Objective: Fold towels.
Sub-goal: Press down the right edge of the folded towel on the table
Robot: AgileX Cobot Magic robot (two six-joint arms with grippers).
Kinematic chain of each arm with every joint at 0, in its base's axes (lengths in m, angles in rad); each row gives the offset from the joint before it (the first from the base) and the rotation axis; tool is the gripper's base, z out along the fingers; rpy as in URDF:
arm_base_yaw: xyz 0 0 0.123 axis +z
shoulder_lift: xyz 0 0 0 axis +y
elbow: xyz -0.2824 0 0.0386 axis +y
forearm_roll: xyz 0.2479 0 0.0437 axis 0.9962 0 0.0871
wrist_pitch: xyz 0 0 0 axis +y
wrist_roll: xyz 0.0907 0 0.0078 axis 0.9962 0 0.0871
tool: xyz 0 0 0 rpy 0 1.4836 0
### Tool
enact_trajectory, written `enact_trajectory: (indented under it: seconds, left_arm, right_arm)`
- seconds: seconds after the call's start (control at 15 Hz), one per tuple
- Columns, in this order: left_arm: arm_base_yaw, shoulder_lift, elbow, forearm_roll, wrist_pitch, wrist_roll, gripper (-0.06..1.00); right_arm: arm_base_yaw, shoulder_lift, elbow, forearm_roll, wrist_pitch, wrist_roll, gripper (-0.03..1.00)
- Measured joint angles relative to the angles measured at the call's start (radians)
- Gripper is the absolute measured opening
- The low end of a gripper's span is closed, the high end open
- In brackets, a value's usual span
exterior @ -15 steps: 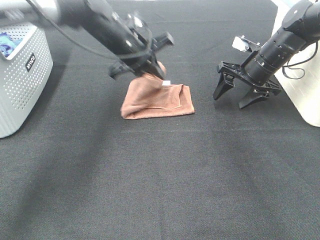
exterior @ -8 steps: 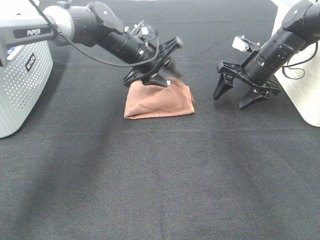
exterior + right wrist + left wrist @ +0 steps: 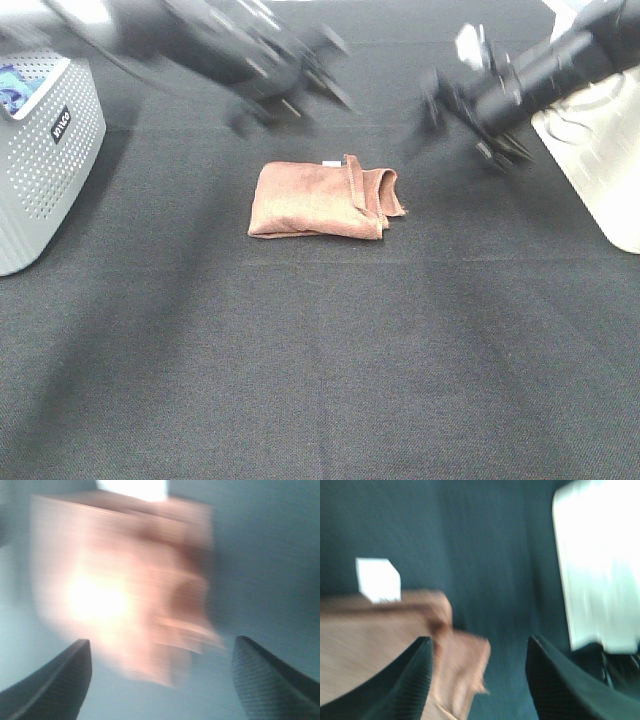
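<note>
Centrally in the high view: folded terracotta towel (image 3: 310,200), flat on the black table cover (image 3: 320,380), just above mid-frame. Forms a rough rectangle, with a loose flap (image 3: 385,190) curled at the right end, a stitched hem along that flap, and a small white tag (image 3: 330,162) at the upper edge. Upper left of centre: left gripper (image 3: 305,85), heavily blurred, higher in the frame than the towel and apart from it; jaw spacing unreadable in this view. Upper right: right gripper (image 3: 462,122), likewise blurred, well apart from the towel. Far left edge: white perforated basket (image 3: 45,170) with a dark label (image 3: 60,125) on its side, holding a blue item (image 3: 15,82). Far right edge: white container (image 3: 600,170).

Left wrist view: left gripper (image 3: 479,642) with its two dark fingers (image 3: 407,680) spread wide, not closed on the cloth. Lower left of the frame, partly behind one finger: the towel (image 3: 365,635), with the tag (image 3: 377,580) at its far edge. Upper right: the white container (image 3: 600,560).

Right wrist view: right gripper (image 3: 161,642) with fingers (image 3: 55,685) spread to the lower corners of the frame, apart from the cloth. Upper middle of the frame: the towel (image 3: 120,580), badly blurred, tag (image 3: 132,487) at the top edge. Elsewhere in both wrist frames: dark table cover.
</note>
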Motion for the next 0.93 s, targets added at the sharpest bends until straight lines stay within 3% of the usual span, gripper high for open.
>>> enact_trajectory:
  seconds: [0.07,0.2,0.33,0.6,0.73,0.93]
  left_arm:
    - [0.030,-0.018,0.000,0.002,0.001,0.001,0.55]
    - [0.071,-0.045,-0.001,0.010,0.011,0.004,0.55]
    - [0.112,-0.074,-0.002,0.010,0.042,0.009,0.55]
    - [0.145,-0.079,-0.003,0.011,0.088,0.025,0.55]
    - [0.146,-0.079,-0.003,0.025,0.107,0.032,0.55]
    - [0.146,-0.079,-0.003,0.042,0.120,0.035,0.55]
  right_arm:
    - [0.019,0.000,-0.002,0.086,0.002,-0.051,0.73]
    - [0.098,0.000,-0.003,0.157,-0.039,-0.109,0.73]
    - [0.204,0.007,-0.007,0.163,-0.162,-0.128,0.72]
    - [0.259,0.094,-0.097,0.163,-0.201,-0.132,0.71]
    - [0.260,0.154,-0.149,0.129,-0.201,-0.095,0.71]
    - [0.222,0.175,-0.163,-0.045,-0.222,0.027,0.71]
